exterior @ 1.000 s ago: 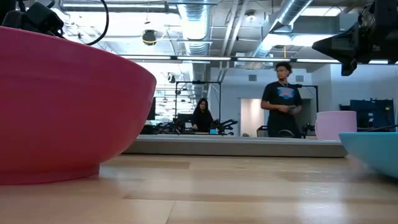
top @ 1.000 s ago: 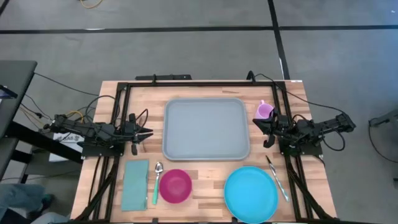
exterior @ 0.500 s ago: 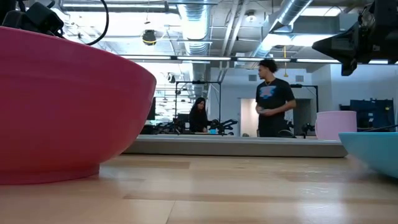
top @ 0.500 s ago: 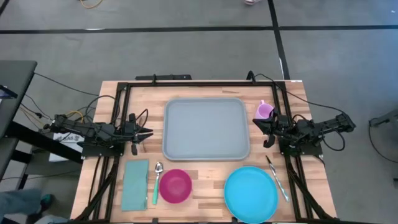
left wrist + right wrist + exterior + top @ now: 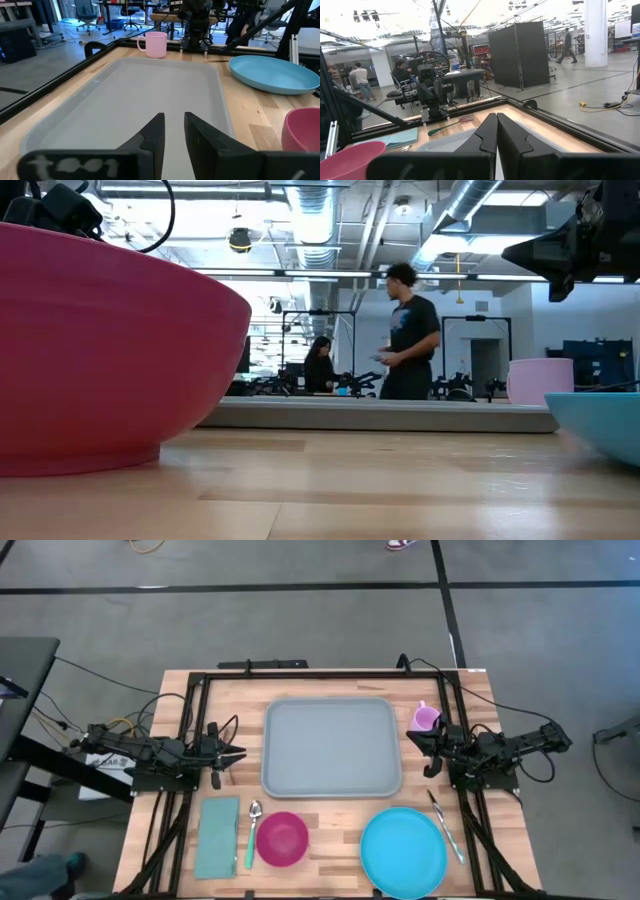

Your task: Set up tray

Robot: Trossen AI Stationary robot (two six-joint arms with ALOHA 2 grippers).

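Grey-blue, the tray (image 5: 332,748) lies bare at the table's middle, between my two grippers. My left gripper (image 5: 232,754) hovers just off its left rim, fingers a little apart and empty. My right gripper (image 5: 428,752) sits by the right rim, closed on nothing, with the pink mug (image 5: 425,718) close beside it. Along the near edge lie napkin (image 5: 217,837), spoon (image 5: 252,832), bowl (image 5: 282,839) and plate (image 5: 403,851).
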